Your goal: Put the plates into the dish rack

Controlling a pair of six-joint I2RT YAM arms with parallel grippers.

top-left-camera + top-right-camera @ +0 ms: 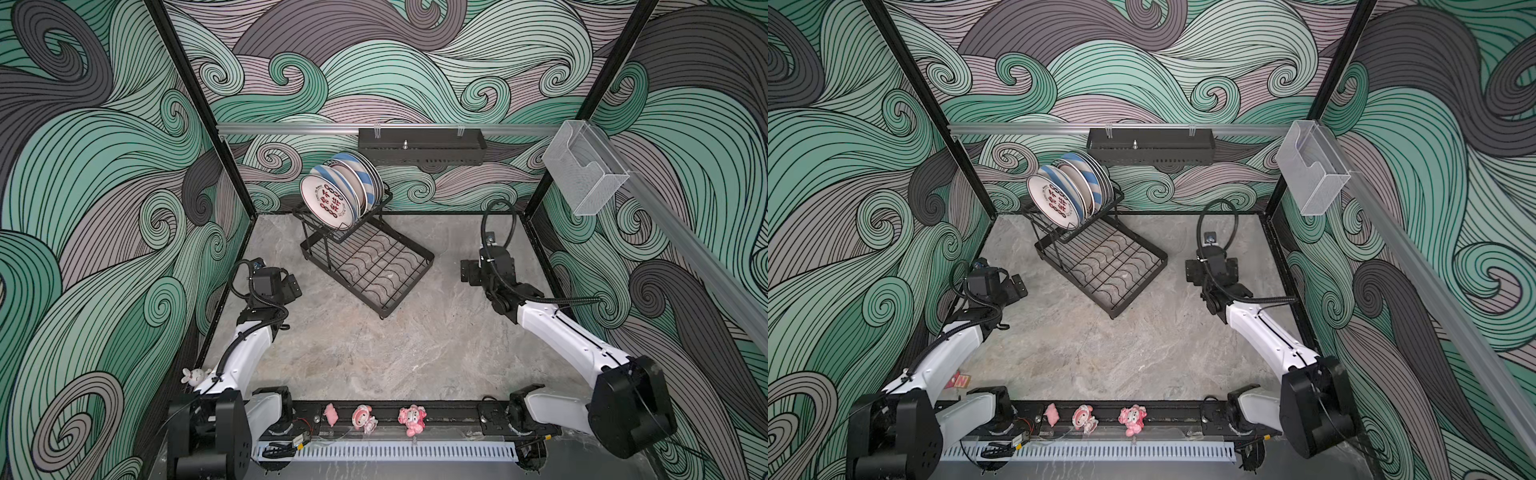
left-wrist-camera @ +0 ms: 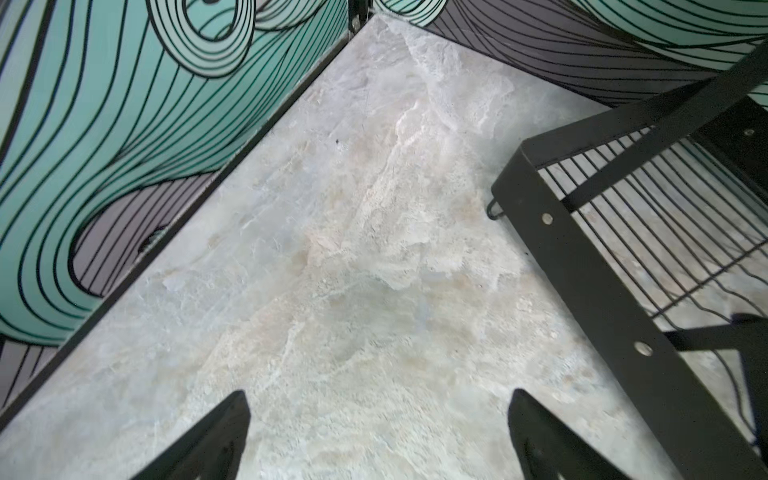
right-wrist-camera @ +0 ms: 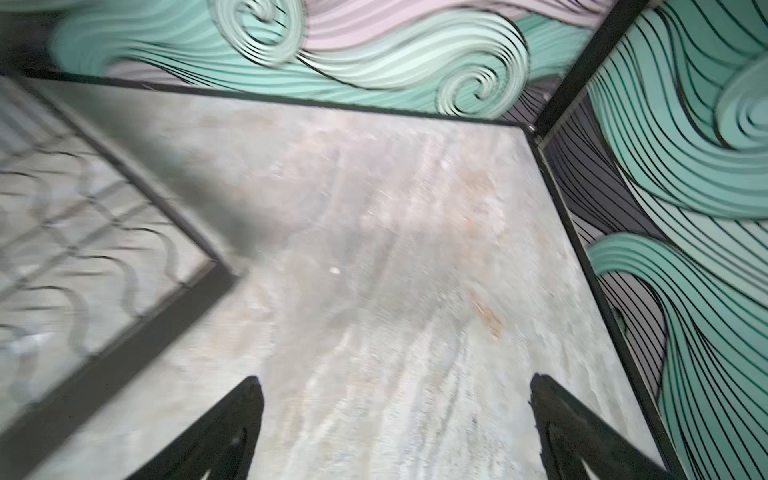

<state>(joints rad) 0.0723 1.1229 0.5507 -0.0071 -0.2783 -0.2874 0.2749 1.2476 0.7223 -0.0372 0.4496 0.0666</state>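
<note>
Several plates [image 1: 328, 203] [image 1: 1054, 203] stand on edge, packed side by side, in the raised upper basket of the black wire dish rack [image 1: 374, 266] [image 1: 1108, 266]. The front plate is white with red characters, and blue-white striped ones [image 1: 357, 174] stand behind it. The rack's lower grid tray holds nothing. My left gripper [image 1: 293, 286] [image 2: 378, 399] hovers open and empty over bare tabletop, left of the rack frame [image 2: 602, 291]. My right gripper [image 1: 467, 270] [image 3: 395, 382] is open and empty too, to the right of the rack's corner [image 3: 104, 361].
A black perforated trough shelf [image 1: 422, 145] hangs on the back rail and a white-grey mesh basket [image 1: 586, 174] on the right rail. Small pink figurines [image 1: 365, 417] sit on the front bar. Patterned walls close in the grey stone tabletop [image 1: 374, 353].
</note>
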